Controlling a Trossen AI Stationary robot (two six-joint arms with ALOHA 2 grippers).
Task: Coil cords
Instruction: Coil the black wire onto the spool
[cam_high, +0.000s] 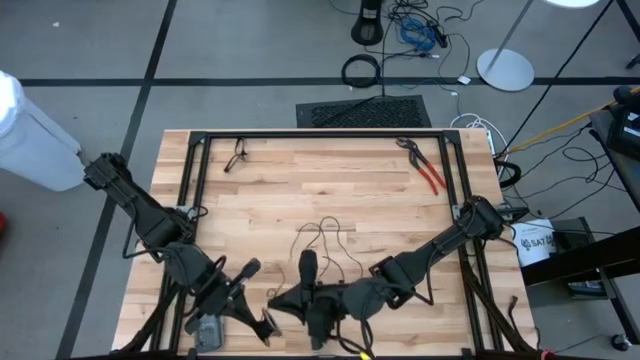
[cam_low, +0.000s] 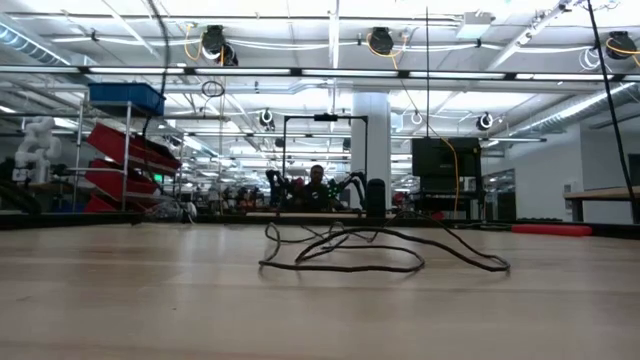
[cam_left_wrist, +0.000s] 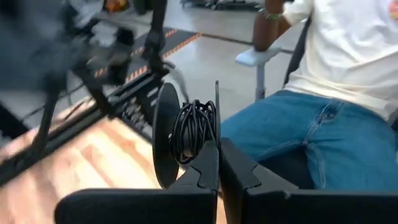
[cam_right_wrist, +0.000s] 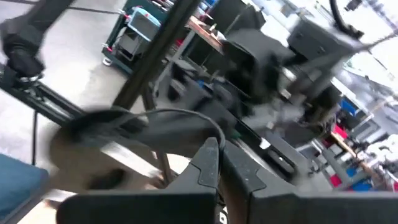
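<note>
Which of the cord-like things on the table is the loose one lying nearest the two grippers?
The thin black cord sprawled mid-table, just ahead of the left gripper and right gripper. The small dark piece lies at the far left edge.

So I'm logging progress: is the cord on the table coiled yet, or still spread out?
Spread out. The cord lies in loose, uneven loops flat on the table, not gathered; the high view shows the same straggling lines.
</note>
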